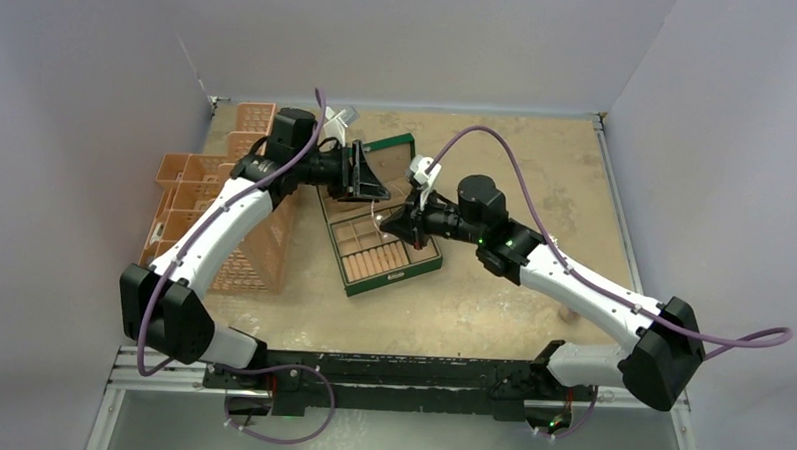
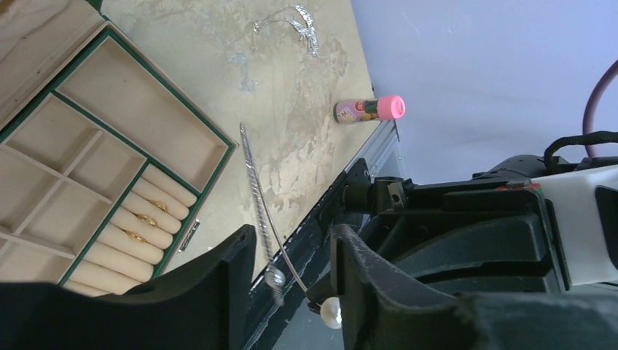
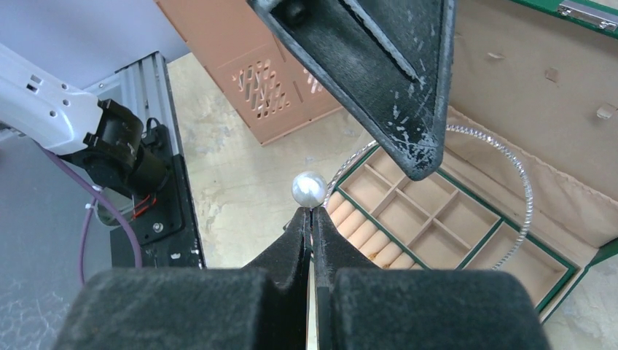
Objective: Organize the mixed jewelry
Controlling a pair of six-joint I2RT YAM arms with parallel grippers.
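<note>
- green box sits open on the counter
- left pincer: fingers apart, straddling the wire (not gripping, I'd say)
- right pincer: clamped on the silver hoop just under its pearl, with the loop arcing away over the compartments
- gold rings sit in the rolls

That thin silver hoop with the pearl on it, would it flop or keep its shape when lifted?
Probably stiff: the hoop keeps its round arc though the right gripper pinches it only at one end, just below the pearl. It is likely light, being such thin wire. It might bend if squeezed hard.
</note>
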